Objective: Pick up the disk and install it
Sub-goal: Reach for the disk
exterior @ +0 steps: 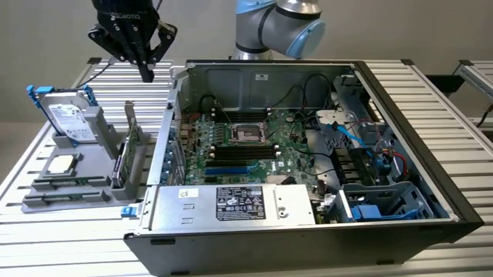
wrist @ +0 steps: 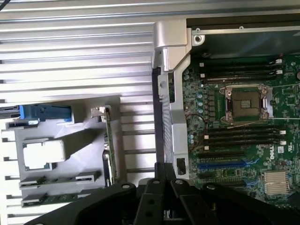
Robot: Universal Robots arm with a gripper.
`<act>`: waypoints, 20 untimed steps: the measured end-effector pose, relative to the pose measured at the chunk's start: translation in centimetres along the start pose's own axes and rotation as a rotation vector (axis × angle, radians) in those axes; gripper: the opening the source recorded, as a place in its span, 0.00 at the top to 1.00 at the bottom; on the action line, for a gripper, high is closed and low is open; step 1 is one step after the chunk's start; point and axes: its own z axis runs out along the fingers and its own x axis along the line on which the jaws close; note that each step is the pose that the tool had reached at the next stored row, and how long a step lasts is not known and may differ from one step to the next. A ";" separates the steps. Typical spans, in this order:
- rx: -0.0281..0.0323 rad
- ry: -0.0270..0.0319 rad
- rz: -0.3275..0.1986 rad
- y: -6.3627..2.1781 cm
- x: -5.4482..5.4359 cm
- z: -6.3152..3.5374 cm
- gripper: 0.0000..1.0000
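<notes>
Silver-grey disk (exterior: 68,118) propped in stand (exterior: 66,199) | tool (exterior: 146,74) closed, empty, higher, well apart

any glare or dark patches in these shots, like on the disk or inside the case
Exterior view: even light, a soft sheen on the disk but no harsh glare, the case shaded along the exterior view's right; wrist view: the table slats and the chip glare near white, the gripper is a dark silhouette.

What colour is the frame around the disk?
Blue. The frame around the disk shows best in the exterior view.
</notes>
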 end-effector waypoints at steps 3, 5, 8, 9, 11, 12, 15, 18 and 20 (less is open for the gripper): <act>-0.0016 0.0001 0.000 -0.10 1.4 -0.03 0.89; -0.0028 0.0002 0.000 -0.16 2.3 -0.05 0.89; -0.0043 0.0003 0.000 -0.21 3.7 -0.07 0.89; -0.0045 0.0003 0.000 -0.17 4.1 -0.07 0.89; -0.0049 0.0004 0.000 -0.08 4.9 -0.04 0.89; -0.0053 0.0004 -0.001 -0.04 5.3 -0.01 0.89; -0.0074 0.0004 -0.003 0.00 6.5 0.19 0.89; -0.0104 0.0003 -0.011 -0.01 7.3 0.51 0.89; -0.0125 0.0013 -0.029 -0.04 7.5 0.71 0.89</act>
